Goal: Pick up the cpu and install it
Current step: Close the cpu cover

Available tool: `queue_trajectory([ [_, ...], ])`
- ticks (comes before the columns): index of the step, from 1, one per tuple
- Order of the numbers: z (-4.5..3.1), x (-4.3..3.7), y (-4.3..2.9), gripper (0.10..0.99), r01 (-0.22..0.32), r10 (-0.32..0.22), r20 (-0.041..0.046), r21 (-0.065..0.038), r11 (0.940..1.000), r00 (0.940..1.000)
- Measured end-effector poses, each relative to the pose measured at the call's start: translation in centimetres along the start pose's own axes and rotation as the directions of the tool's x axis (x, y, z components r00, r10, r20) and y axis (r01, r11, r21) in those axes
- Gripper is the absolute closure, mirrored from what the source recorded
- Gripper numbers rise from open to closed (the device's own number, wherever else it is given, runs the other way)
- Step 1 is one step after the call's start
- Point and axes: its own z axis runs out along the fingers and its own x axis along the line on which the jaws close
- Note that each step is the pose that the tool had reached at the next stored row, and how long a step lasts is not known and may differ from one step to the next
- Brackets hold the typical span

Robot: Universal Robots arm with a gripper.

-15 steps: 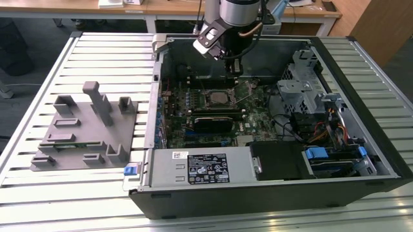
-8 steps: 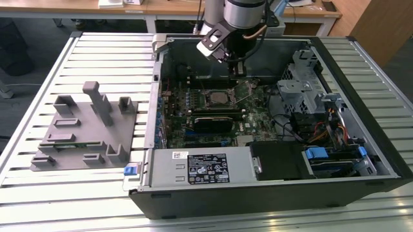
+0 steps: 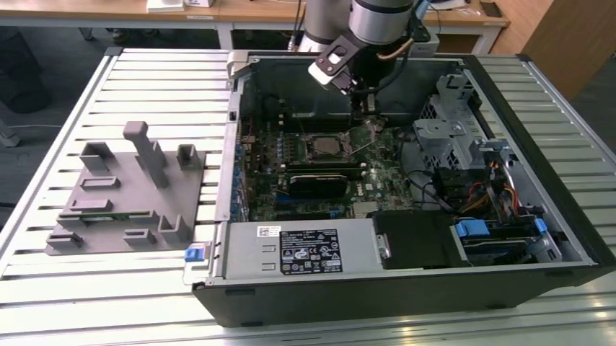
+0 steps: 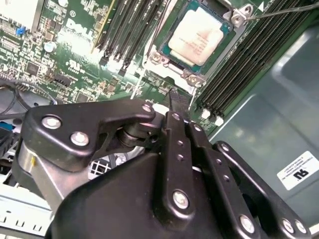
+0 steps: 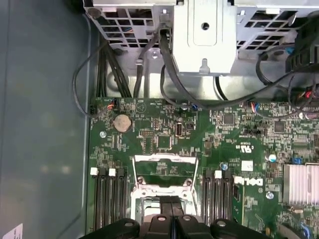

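Note:
The cpu (image 4: 199,37), a small square chip with a pale silver top, lies flat in the motherboard socket (image 3: 322,148) inside the open computer case. My gripper (image 4: 177,97) hangs over the board just beside the socket, apart from the chip. Its two fingers are pressed together with nothing between them, as both wrist views show, with the gripper (image 5: 172,203) at the socket's metal frame (image 5: 164,172). In the exterior view the gripper (image 3: 363,117) sits at the socket's far right side. A thin wire lever (image 4: 279,10) stands raised by the socket.
Memory slots (image 4: 124,25) flank the socket. A metal drive cage (image 3: 452,130) and cables (image 5: 169,69) rise on the exterior view's right. The power supply (image 3: 298,249) fills the case's near side. A grey plastic fixture (image 3: 125,194) rests on the slatted table (image 3: 144,79) to the left.

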Motion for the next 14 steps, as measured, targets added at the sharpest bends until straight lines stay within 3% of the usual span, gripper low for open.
queue_trajectory([
  [14, 0.40, 0.12, 2.10, 0.980, 0.021, -0.021, -0.0004, 0.001, 0.9998, 0.9998],
])
